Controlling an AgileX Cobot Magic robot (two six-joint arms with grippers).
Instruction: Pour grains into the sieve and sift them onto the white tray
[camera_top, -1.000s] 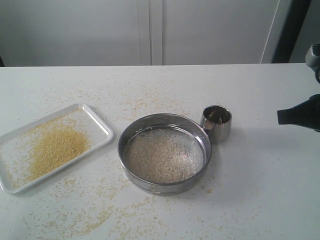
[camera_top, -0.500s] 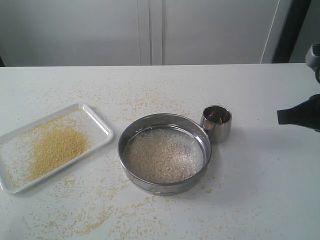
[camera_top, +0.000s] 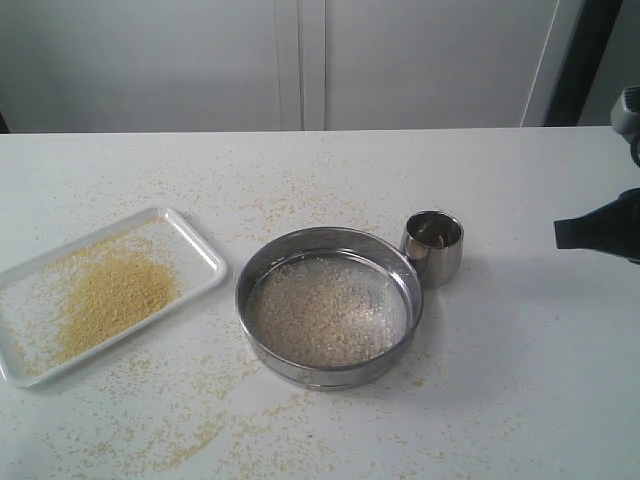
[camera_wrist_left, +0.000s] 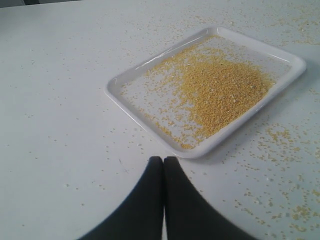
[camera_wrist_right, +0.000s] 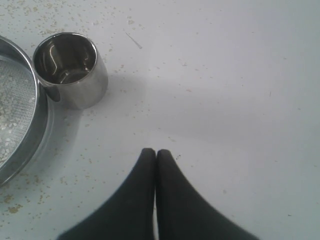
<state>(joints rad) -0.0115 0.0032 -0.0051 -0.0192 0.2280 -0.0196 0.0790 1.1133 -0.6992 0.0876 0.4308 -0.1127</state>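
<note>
In the exterior view nothing is changing from a second ago: the sieve (camera_top: 330, 378) is sitting mid-table with pale grains (camera_top: 320, 315) spread over its mesh, the steel cup (camera_top: 433, 245) is standing upright against its far-right rim, and the white tray (camera_top: 190, 255) is lying to the left, just apart from the sieve, carrying a golden heap. My right fingers (camera_top: 575, 233) are hanging at the right edge of the picture, well apart from the cup, with bare table (camera_top: 520, 380) lying open between us. Loose granules are littering the table around the tray and in front of the sieve. In the left wrist view my left fingers (camera_wrist_left: 156, 167) are staying pressed together, pinching nothing, with their tips hovering just beside the tray's nearest corner and the yellow heap lying beyond it; open table is stretching to one side. In the right wrist view my right fingers are likewise pressed together and empty, pointing over clear table, with the cup and the sieve's rim sitting off to one side, near but not touching them.
</note>
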